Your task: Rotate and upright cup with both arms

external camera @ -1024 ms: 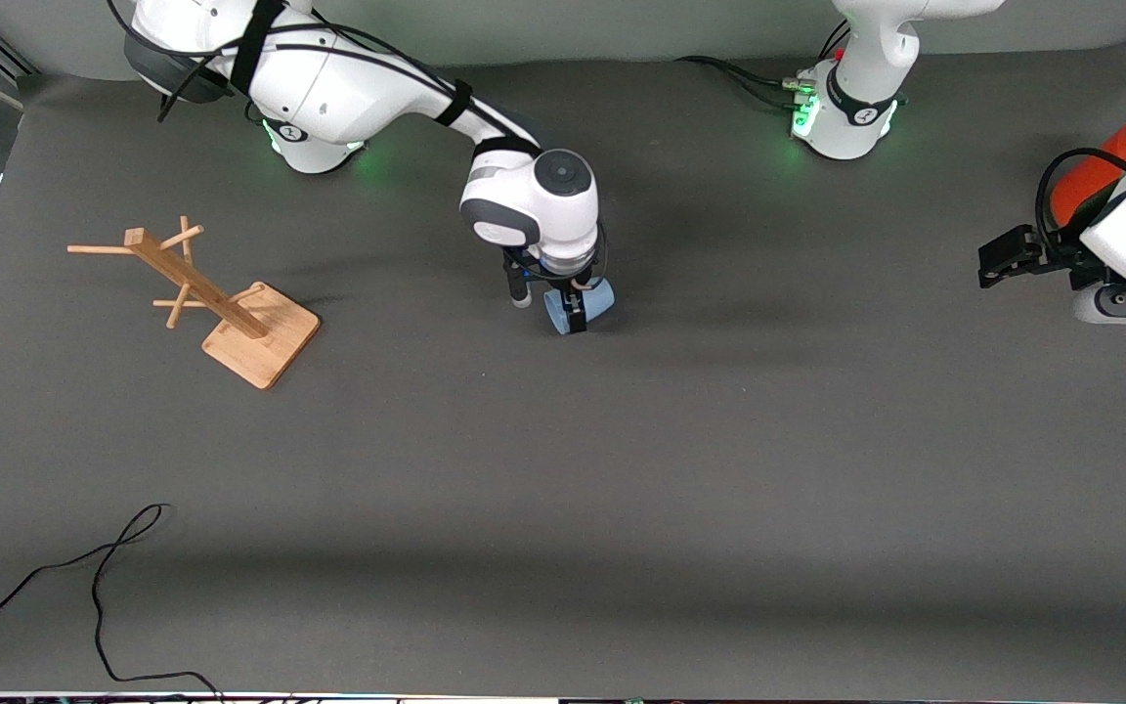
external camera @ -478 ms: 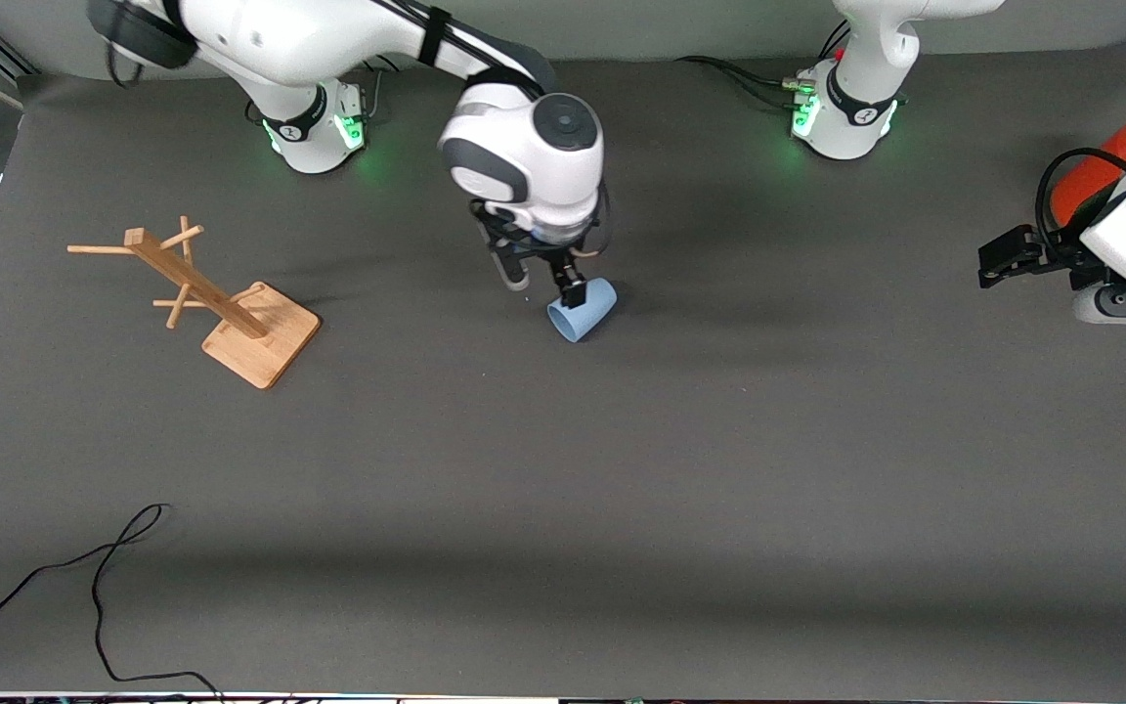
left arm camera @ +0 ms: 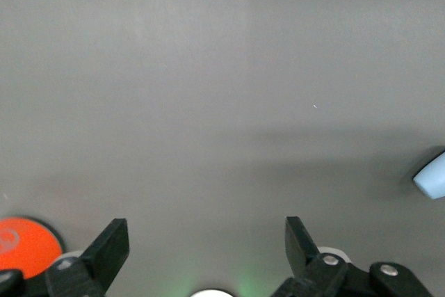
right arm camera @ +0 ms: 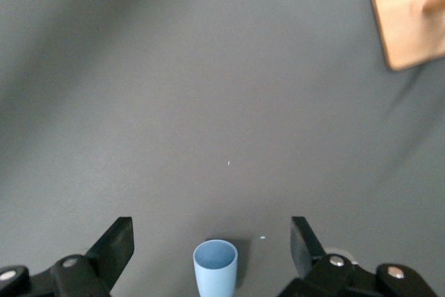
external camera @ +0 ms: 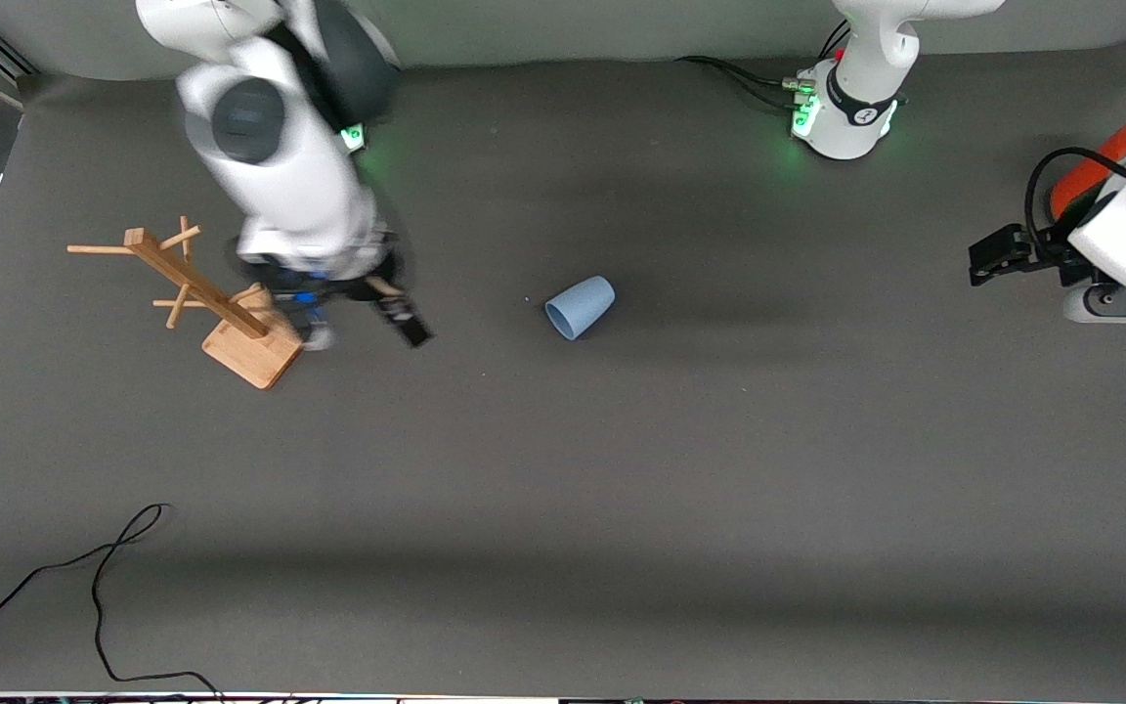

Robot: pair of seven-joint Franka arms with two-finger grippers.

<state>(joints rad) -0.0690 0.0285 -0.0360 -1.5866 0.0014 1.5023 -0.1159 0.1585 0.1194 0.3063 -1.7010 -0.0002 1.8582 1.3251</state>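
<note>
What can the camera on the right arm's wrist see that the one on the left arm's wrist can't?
Only the right wrist view shows the wooden stand's base, the cup's open mouth, and the right gripper, open and empty.

Only the left wrist view shows the orange can and the left gripper, open and empty.

Both show the grey table and the blue cup, which is cut off at the bottom edge in the right wrist view and only a sliver at the edge of the left one.

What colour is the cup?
Plain light blue; the cup lies on its side, clearest in the front view.
</note>
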